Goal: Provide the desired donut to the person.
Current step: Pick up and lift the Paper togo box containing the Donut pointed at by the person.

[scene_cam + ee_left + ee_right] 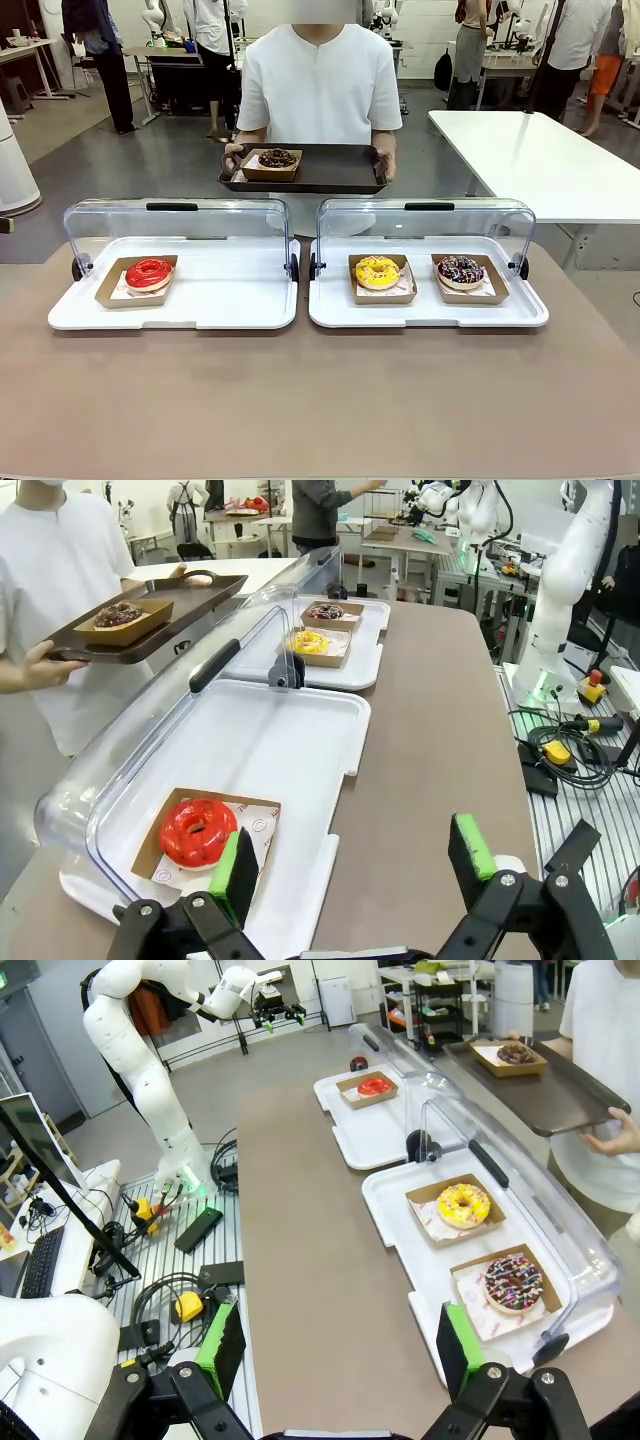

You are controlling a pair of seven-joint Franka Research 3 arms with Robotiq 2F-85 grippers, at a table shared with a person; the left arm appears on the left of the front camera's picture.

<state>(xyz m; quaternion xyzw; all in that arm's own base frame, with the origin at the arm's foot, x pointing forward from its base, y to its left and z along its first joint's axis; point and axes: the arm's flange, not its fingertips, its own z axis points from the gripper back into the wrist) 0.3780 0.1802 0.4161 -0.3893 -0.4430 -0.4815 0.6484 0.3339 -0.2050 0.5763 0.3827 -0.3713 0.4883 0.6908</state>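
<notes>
On the robot's left, the left fingers (238,865) parted wide, gripping nothing, well above the brown desk (430,730). Just past one pad and partly behind it, a red donut (197,831) in a paper boat (262,815), at the near end of a white tray (300,730). Beyond the donut from these fingers, a clear lid (120,780) swung up and back, standing between the tray and the person (320,85).

Past both lids, a dark tray (330,170) gripped at each end by the person's hands, with a chocolate donut (277,158) on it.

To the right, the right fingers (222,1345) likewise spread apart and empty above the desk. Ahead of them and off to one side, a second white tray (385,1195) with a yellow donut (464,1203). Closer, just beyond one pad, a sprinkled chocolate donut (513,1282). On the far side of both, a second lid (520,1185), raised.
</notes>
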